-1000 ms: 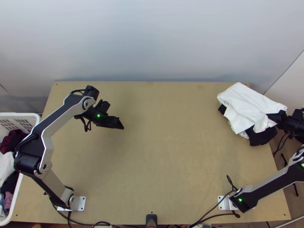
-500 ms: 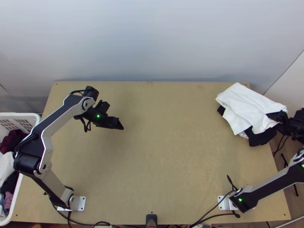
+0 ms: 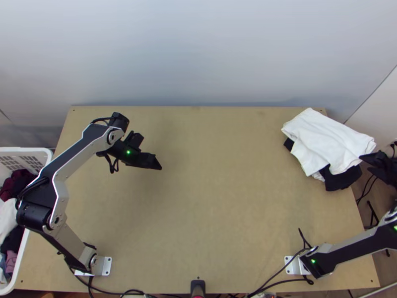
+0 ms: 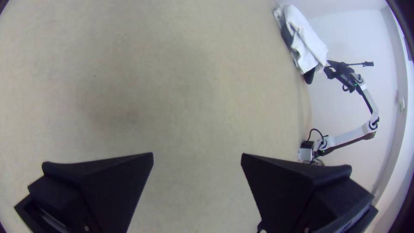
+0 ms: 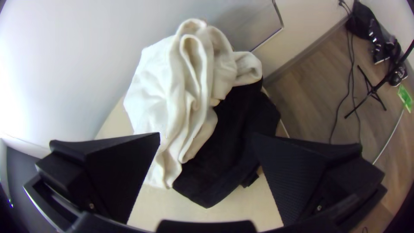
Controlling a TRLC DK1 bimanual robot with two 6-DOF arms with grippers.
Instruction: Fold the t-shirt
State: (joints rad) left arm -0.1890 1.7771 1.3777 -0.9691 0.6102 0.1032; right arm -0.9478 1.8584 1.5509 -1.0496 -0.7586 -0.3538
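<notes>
The upper cloth [image 3: 327, 139] at the far right is plain white, the lower cloth [image 3: 342, 180] plain black. The table [image 3: 213, 198] is light tan. At the left, a white basket [image 3: 42, 150] holds maroon, white, black, mauve and blue clothes [image 3: 7, 216]. The floor [image 5: 302, 86] is brown with wood grain.

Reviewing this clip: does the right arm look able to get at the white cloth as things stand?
Most likely yes. The right gripper is open close beside the white cloth, which lies on top of the dark cloth, and the left gripper is well clear.
</notes>
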